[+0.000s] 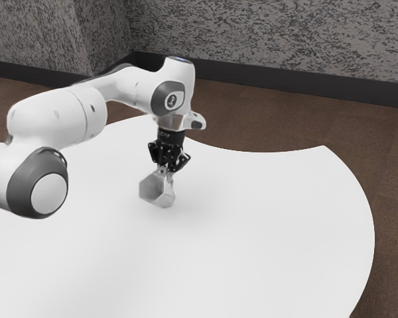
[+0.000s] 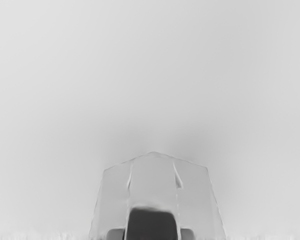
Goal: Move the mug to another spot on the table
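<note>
Mug [image 1: 157,189] is pinched at its handle side by the fingers [image 1: 166,169], held tilted near the middle of the tabletop [image 1: 272,218]. With so narrow a hold, slip or swing is risked, and its low edge could be snagged.

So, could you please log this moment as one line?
hand: shut on mug | mug: tilted, hanging under hand | place: mid table | off the surface: cannot tell

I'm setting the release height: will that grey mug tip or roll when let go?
Probably stiff: the mug looks undeformed in the gripper. It is tilted in the grip, so it may tip on release. Its flat facets should limit rolling.
</note>
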`<action>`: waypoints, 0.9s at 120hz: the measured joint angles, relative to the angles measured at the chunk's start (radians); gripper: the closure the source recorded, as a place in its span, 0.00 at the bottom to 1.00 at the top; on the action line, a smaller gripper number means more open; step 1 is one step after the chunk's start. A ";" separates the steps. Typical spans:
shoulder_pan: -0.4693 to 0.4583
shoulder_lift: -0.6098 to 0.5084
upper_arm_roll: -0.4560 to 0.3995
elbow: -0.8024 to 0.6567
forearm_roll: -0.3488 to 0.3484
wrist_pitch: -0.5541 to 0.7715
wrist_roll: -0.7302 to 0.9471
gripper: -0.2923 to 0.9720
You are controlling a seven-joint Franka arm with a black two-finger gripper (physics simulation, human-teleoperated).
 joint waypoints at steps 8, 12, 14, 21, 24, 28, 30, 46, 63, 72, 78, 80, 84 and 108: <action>0.001 0.013 -0.001 0.020 -0.002 -0.060 -0.046 0.74; 0.002 0.017 -0.002 0.024 -0.003 -0.085 -0.068 0.74; 0.005 0.021 -0.004 0.026 -0.003 -0.096 -0.078 0.74; 0.020 0.039 -0.016 0.050 -0.003 -0.128 -0.110 0.74; 0.023 0.046 -0.021 0.059 -0.002 -0.139 -0.123 0.74; 0.026 0.053 -0.024 0.066 -0.001 -0.149 -0.135 0.74; 0.027 0.056 -0.026 0.069 0.000 -0.152 -0.139 0.74; 0.038 0.094 -0.039 0.133 0.011 -0.164 -0.156 0.74; 0.050 0.108 -0.072 0.154 0.027 -0.170 -0.164 0.74; 0.055 0.109 -0.090 0.155 0.031 -0.172 -0.167 0.74; 0.056 0.110 -0.100 0.156 0.033 -0.169 -0.168 0.74; 0.057 0.112 -0.105 0.156 0.035 -0.167 -0.168 0.74; 0.064 0.119 -0.122 0.156 0.040 -0.161 -0.168 0.74; 0.086 0.152 -0.159 0.156 0.066 -0.110 -0.165 0.73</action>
